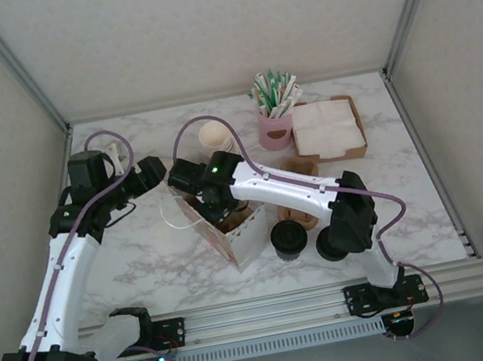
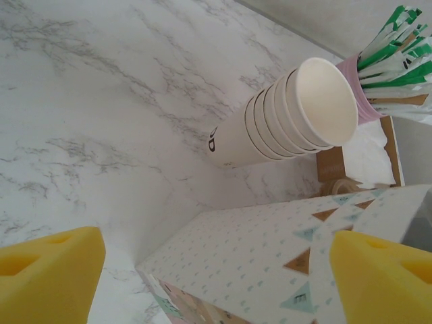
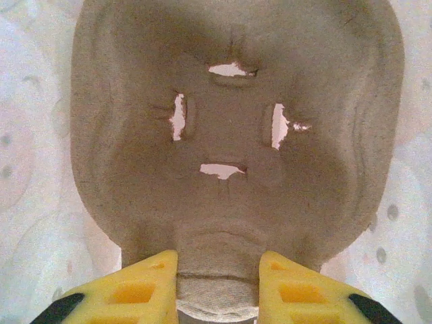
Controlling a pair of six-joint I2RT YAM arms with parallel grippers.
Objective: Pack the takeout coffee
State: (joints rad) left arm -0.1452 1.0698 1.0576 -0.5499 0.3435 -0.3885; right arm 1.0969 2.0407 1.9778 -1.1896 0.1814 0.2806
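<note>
Marble table [image 1: 142, 254] holds takeout coffee [image 1: 289, 239]; right hand [image 3: 216, 262] is at pulp carrier [image 3: 229, 196].

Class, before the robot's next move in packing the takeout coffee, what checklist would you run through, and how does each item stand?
1. Pulp cup carrier lying inside the paper bag: cannot tell; right gripper is still at it, whether holding it or not.
2. Right gripper released from the carrier: cannot tell; its fingers flank the edge.
3. Left gripper open beside the bag: ok.
4. Takeout coffee upright, lidded, beside the bag: ok.
5. Bag mouth free: not ok; right gripper is in it.
</note>
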